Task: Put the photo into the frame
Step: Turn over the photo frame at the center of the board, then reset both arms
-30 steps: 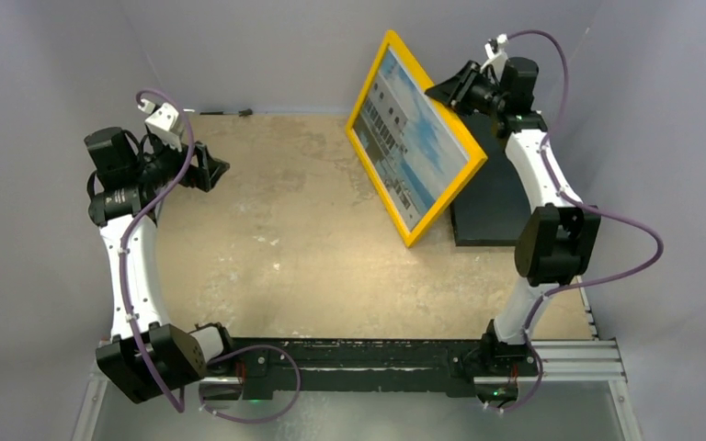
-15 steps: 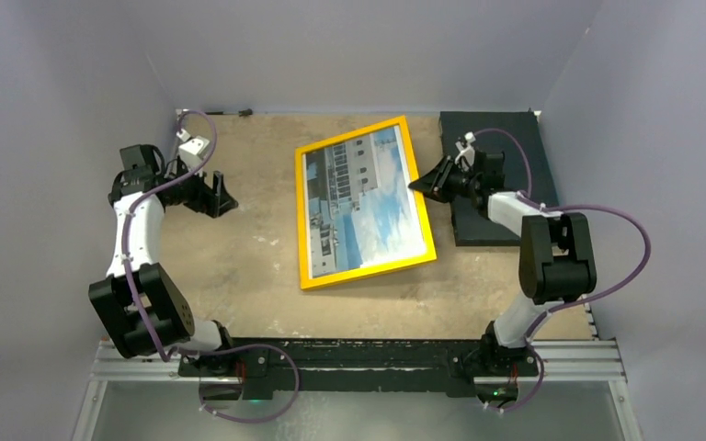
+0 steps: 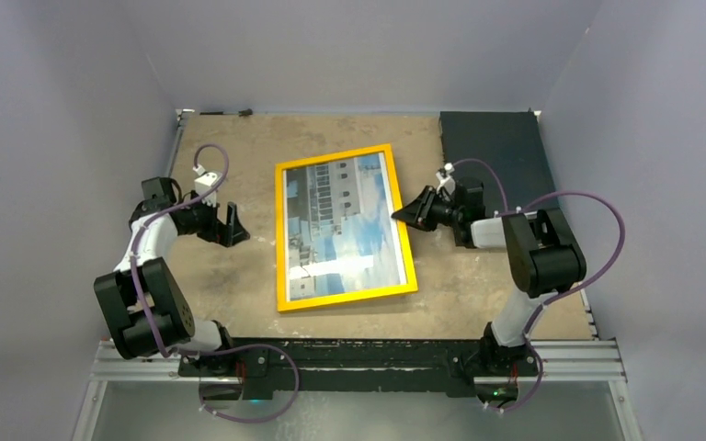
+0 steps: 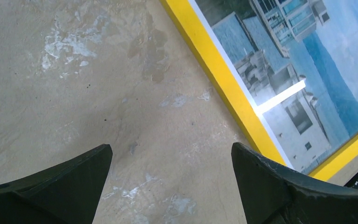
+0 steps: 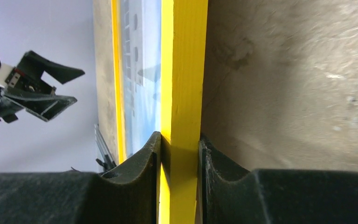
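Observation:
The frame (image 3: 281,241), with its thin yellow border, is held face up at a slight tilt in the middle of the table, its right edge still raised. The photo (image 3: 345,225) of sky and buildings shows behind its pane. My right gripper (image 3: 402,214) is shut on the frame's right border (image 5: 182,93), one finger above it and one below. My left gripper (image 3: 237,226) is open and empty, low over the bare table just left of the frame. The left wrist view shows the frame's yellow edge (image 4: 216,74) and the photo (image 4: 289,60) to the right of my open fingers (image 4: 70,172).
A dark rectangular mat (image 3: 495,152) lies at the back right, behind my right arm. Grey walls close in the table on three sides. The black rail with the arm bases (image 3: 349,354) runs along the near edge. The table top (image 3: 239,138) is worn brown board.
My right gripper has swung the frame down from standing tilted at the back to nearly flat, face up, nearer the middle. My left arm has dropped and moved closer to the frame's left edge.

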You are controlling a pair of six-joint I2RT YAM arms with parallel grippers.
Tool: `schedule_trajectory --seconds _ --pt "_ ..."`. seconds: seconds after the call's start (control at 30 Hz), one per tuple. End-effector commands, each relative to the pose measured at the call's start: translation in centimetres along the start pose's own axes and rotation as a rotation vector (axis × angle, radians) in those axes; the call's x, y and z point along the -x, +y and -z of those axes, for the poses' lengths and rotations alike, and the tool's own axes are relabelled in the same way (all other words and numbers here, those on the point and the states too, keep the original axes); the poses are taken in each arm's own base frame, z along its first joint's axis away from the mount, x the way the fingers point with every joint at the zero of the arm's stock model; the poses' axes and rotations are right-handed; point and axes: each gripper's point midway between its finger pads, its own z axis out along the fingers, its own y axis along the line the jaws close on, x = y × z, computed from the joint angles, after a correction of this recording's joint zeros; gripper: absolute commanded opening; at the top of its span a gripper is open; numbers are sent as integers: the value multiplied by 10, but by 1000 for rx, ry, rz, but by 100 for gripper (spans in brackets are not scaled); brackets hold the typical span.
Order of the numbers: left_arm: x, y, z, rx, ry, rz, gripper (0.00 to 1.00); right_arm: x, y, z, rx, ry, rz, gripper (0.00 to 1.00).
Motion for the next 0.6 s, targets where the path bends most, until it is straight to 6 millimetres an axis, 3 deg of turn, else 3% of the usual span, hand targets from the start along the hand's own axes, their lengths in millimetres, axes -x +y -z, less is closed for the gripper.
schedule_trajectory --seconds 0.0,0.03,0.07,0.27,0.43,0.5,0.57 --pt "15 12 -2 44 -69 -34 99 9 16 -12 35 -15 206 31" --pt "15 13 -3 46 -72 -35 100 10 13 -13 4 -13 214 70" --pt "15 14 -4 52 -71 -34 100 13 10 -13 -34 -17 225 95" --pt "16 21 -23 102 -64 -15 100 42 2 15 -299 -109 346 99" --pt "33 22 -47 167 -138 -8 100 98 14 74 -504 -403 454 99" --pt "47 26 -56 196 -211 -4 100 123 -2 108 -695 -581 414 99" --pt "64 34 -60 228 -318 -5 100 135 -20 131 -800 -684 416 99"
